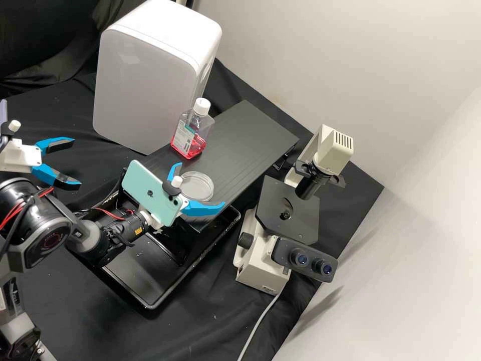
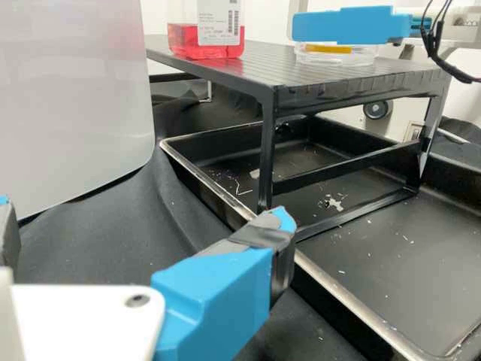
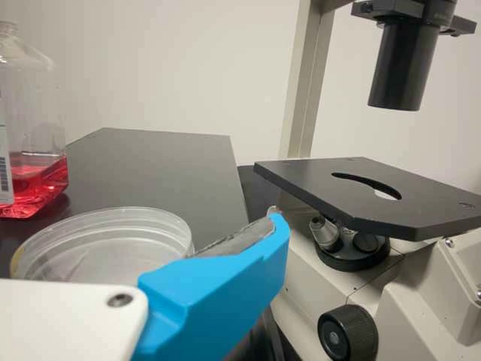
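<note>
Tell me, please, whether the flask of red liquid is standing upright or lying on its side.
Upright: the flask stands on the black shelf, white cap on top, red liquid pooled level at its bottom.

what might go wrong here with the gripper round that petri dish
1. The right gripper stands open about the petri dish, which sits near the end of the shelf, above the tray; an uneven close might push it off.
2. The flask of red liquid stands on the same shelf; a wide swing could tip it.
</note>
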### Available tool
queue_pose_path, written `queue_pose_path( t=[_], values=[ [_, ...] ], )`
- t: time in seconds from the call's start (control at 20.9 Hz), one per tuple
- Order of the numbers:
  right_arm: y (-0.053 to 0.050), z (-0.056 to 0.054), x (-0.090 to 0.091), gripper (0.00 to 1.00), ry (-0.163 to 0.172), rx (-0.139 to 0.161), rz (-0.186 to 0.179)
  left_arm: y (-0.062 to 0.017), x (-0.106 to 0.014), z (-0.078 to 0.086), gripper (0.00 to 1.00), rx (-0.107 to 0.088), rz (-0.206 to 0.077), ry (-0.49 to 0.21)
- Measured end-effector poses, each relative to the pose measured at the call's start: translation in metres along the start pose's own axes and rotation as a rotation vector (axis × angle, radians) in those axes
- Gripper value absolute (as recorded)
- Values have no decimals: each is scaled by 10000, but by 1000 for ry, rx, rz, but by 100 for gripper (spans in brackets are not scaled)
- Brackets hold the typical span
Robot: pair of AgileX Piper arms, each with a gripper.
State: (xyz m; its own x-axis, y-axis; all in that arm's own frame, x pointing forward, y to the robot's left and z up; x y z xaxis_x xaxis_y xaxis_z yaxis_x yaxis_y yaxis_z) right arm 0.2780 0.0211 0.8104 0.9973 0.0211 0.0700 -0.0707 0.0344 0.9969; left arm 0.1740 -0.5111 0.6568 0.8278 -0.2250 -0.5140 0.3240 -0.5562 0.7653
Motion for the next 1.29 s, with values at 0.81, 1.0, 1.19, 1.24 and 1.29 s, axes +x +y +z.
queue_pose_path(
  t=[0.81, 1.0, 1.19, 1.24, 1.29],
  values=[
    [-52, 9, 8, 0, 0, -2, -16, -8, -4, 22, 100, 2, -3, -9],
    [-52, 7, 8, 0, 2, -3, -16, -8, -4, 22, 100, 2, -3, -9],
    [-53, 6, 8, 0, 3, -3, -17, -8, -4, 22, 100, 2, -3, -9],
    [-53, 6, 8, 0, 3, -3, -17, -8, -4, 22, 100, 2, -3, -9],
    [-53, 6, 8, 0, 3, -3, -17, -8, -4, 22, 100, 2, -3, -9]
  ],
)
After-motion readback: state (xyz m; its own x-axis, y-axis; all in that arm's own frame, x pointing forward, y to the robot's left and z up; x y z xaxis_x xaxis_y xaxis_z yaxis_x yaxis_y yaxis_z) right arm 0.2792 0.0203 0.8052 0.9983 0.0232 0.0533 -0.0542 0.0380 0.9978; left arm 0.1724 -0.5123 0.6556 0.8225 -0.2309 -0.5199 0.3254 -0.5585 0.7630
